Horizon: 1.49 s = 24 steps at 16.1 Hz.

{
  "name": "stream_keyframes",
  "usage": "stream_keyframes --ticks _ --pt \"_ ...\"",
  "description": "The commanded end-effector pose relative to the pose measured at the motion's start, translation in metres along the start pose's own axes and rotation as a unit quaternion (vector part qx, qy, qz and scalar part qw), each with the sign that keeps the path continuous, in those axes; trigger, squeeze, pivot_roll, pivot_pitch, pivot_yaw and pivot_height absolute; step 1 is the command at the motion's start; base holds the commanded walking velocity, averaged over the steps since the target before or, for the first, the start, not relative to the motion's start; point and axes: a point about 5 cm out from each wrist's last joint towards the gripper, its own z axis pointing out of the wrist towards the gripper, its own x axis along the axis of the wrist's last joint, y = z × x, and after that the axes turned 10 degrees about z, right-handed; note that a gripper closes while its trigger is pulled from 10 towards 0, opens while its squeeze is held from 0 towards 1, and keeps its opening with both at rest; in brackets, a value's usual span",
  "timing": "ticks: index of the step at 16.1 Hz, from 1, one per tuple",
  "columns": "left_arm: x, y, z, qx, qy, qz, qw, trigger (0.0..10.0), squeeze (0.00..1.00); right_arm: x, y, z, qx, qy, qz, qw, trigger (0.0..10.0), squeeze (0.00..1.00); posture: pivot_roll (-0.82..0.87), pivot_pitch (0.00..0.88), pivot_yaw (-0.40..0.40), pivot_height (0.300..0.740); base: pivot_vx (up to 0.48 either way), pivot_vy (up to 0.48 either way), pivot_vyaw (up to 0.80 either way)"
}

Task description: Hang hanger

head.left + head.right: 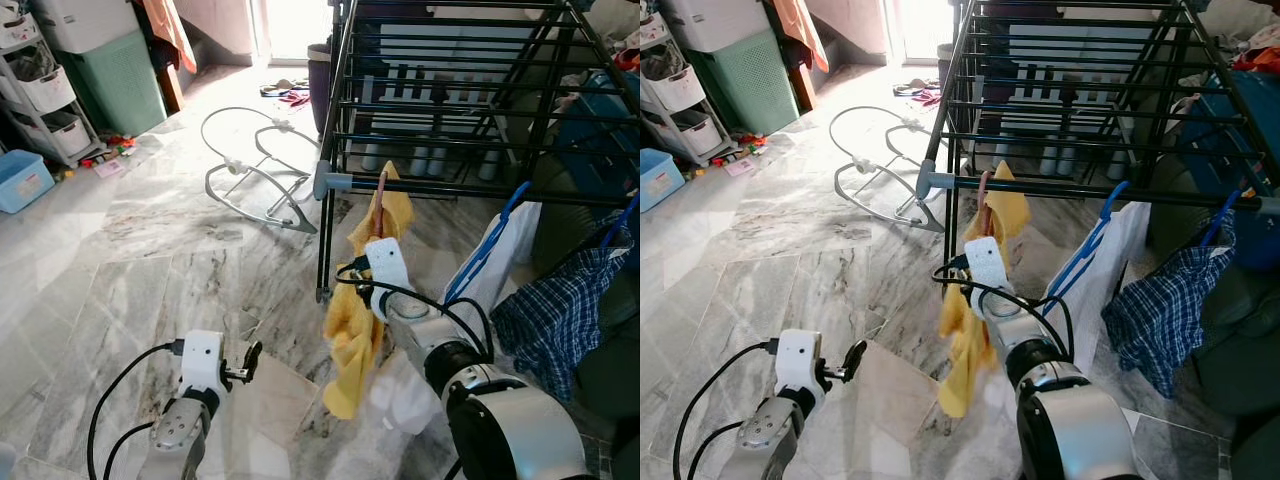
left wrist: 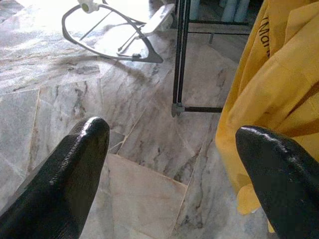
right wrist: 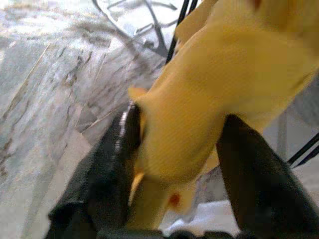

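Upper left of the head view has a green plastic laundry hamper point(image 1: 118, 82) and a small blue plastic bin point(image 1: 22, 179); can't see what's in either. Plenty of open grey marble floor point(image 1: 150, 260) at centre left, apart from a grey wire bouncer frame point(image 1: 262, 170). The right gripper point(image 3: 174, 144) has its fingers point(image 3: 117, 164) apart around a yellow cloth garment point(image 1: 362, 300) on a reddish wooden hanger point(image 1: 381, 205), right up at the black metal drying rack point(image 1: 470, 110) edge rail. The left gripper point(image 2: 172, 174), lower left, is spread open, holding nothing.
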Motion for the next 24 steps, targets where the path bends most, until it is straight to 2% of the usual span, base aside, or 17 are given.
stream_keyframes --ticks 1,3,8,11,18,21,24 --pt "-0.002 0.001 0.001 -0.004 -0.010 0.005 1.000 10.0 0.00 0.004 0.003 -0.001 -0.004 0.018 -0.006 1.000 10.0 1.00 -0.02 0.045 0.027 0.740 0.000 0.000 0.00" --pt "-0.001 0.003 0.004 -0.008 -0.009 0.005 1.000 10.0 0.00 0.007 0.003 -0.002 0.007 0.044 -0.005 0.999 10.0 1.00 -0.03 0.044 0.029 0.740 0.000 0.000 0.00" --pt "0.003 0.007 0.009 -0.017 -0.006 0.007 1.000 10.0 0.00 0.006 0.010 -0.007 -0.001 0.065 0.010 0.998 10.0 1.00 -0.06 0.057 0.045 0.740 0.000 0.000 0.00" --pt "0.002 0.010 0.009 -0.029 -0.009 0.013 0.999 10.0 0.00 0.024 0.012 -0.012 -0.004 0.110 0.000 0.994 10.0 1.00 -0.08 0.069 0.059 0.740 0.000 0.000 0.00" --pt "0.004 0.006 0.011 -0.028 -0.008 0.017 0.999 10.0 0.00 0.032 0.008 -0.028 -0.002 0.170 0.008 0.985 10.0 1.00 -0.08 0.069 0.068 0.740 0.000 0.000 0.00" --pt "0.003 0.004 0.010 -0.023 -0.010 0.018 1.000 10.0 0.00 0.030 0.007 -0.034 -0.001 0.177 0.005 0.984 10.0 1.00 -0.09 0.078 0.074 0.740 0.000 0.000 0.00" --pt "0.007 0.002 0.015 -0.001 -0.006 0.025 1.000 10.0 0.00 0.028 0.013 -0.038 -0.008 0.186 -0.016 0.982 10.0 1.00 -0.10 0.062 0.074 0.740 0.000 0.000 0.00"
